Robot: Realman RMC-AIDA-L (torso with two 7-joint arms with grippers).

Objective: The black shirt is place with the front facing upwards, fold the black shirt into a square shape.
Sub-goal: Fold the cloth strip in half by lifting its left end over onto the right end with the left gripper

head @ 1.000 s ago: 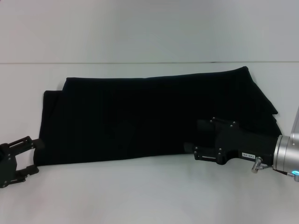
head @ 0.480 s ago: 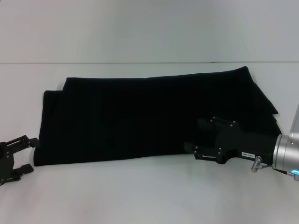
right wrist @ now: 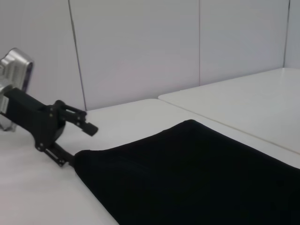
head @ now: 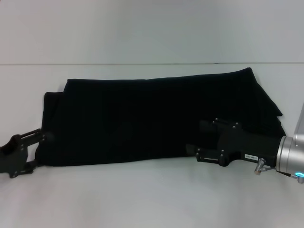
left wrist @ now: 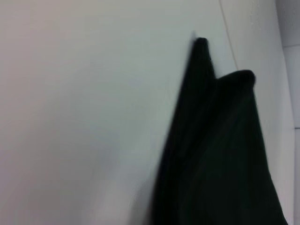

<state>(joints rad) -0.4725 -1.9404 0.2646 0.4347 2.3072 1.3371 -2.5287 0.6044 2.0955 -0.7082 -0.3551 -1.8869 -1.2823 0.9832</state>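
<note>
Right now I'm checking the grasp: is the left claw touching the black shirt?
Touching. In the right wrist view the left claw straddles the black shirt's corner, its lower finger meeting the cloth edge; the head view agrees.

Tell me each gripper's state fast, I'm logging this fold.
Left gripper: open, fingers straddling the near left corner of the black shirt.
Right gripper: at the shirt's near edge, open.

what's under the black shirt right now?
Only the white table shows around the black shirt; whatever lies beneath is covered. The left pincer sits open at its near left corner, and the right pincer overlaps the near right edge.
</note>
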